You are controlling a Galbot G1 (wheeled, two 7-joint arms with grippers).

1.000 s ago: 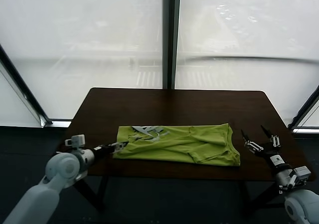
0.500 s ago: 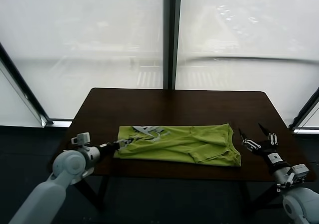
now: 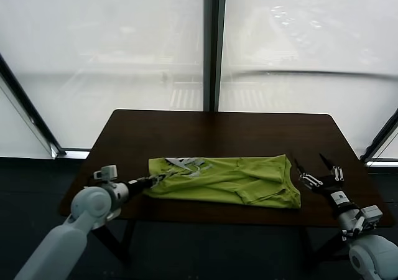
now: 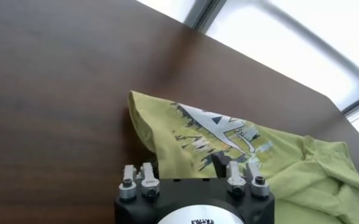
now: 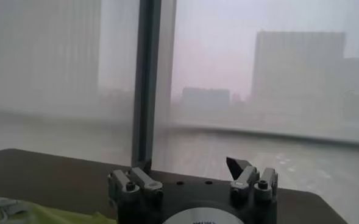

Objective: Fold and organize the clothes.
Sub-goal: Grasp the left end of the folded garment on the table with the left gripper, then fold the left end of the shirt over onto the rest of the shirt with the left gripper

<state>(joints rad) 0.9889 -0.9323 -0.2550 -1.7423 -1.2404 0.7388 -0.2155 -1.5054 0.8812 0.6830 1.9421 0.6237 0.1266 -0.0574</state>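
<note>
Risk: the left gripper (image 3: 157, 180) is working at the shirt's left edge, and thin cloth can be slipping out if only one layer, or just the hem, is lying between the jaws.
Cause: the shirt (image 3: 227, 180) is lying in several loose layers, so a shallow bite could be lifting the top ply and dragging the rest crooked.
Second risk: the right gripper (image 3: 321, 174) is waiting just beside the shirt's right edge; if only one end is being lifted, the fold may be bunching instead of lying flat.
Shirt look: lime-green, soft, lying as a long band with wrinkles and a raised fold near its right end; a white-grey print is showing at the left end.
Shirt place: it is lying on the dark surface (image 3: 217, 134), toward the near edge, roughly centred, both ends within reach of the arms.
Left jaws: they are standing at the printed end, down at the cloth edge; they are partly apart, not gripping the fabric; I cannot tell whether they are closing.
Right jaws: they are standing wide apart, holding nothing, hovering low over the surface clear of the shirt.
</note>
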